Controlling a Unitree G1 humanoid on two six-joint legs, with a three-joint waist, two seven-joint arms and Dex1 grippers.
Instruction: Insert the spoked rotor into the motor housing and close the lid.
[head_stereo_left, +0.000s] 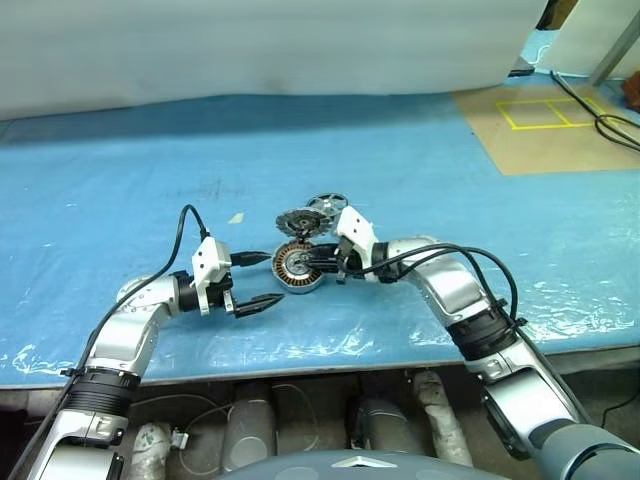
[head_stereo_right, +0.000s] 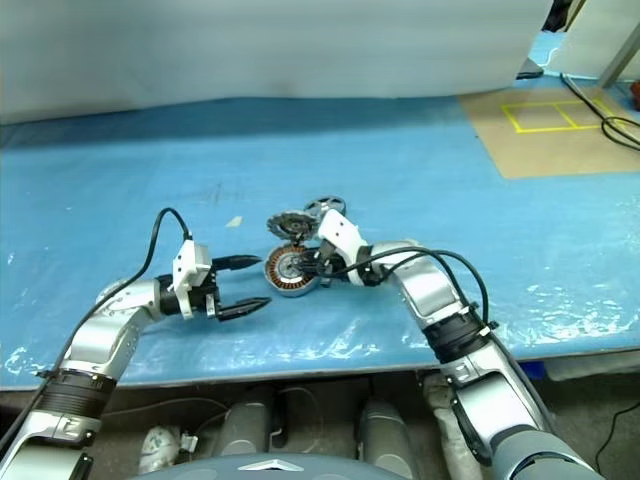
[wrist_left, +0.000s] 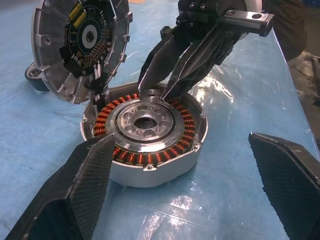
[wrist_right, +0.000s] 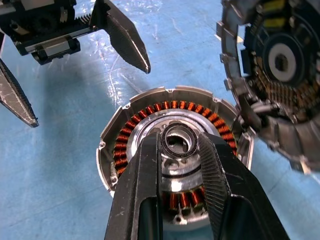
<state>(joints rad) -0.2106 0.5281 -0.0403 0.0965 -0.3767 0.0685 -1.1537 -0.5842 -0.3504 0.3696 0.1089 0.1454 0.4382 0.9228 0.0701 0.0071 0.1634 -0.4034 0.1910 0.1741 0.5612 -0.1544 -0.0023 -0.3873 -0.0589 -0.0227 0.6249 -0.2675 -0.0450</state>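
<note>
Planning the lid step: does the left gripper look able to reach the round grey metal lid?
Probably yes: the open left gripper has the lid leaning just beyond; the right gripper sits over the copper-wound grey housing.

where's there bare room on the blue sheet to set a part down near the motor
Free: the wide blue sheet beyond the open left gripper, up to the white backdrop, and the stretch toward the tan floor panel. Crowded: the round grey motor housing with copper windings, where the right gripper holds a small metal ring over it, the lid and the spoked rotor close behind.
</note>
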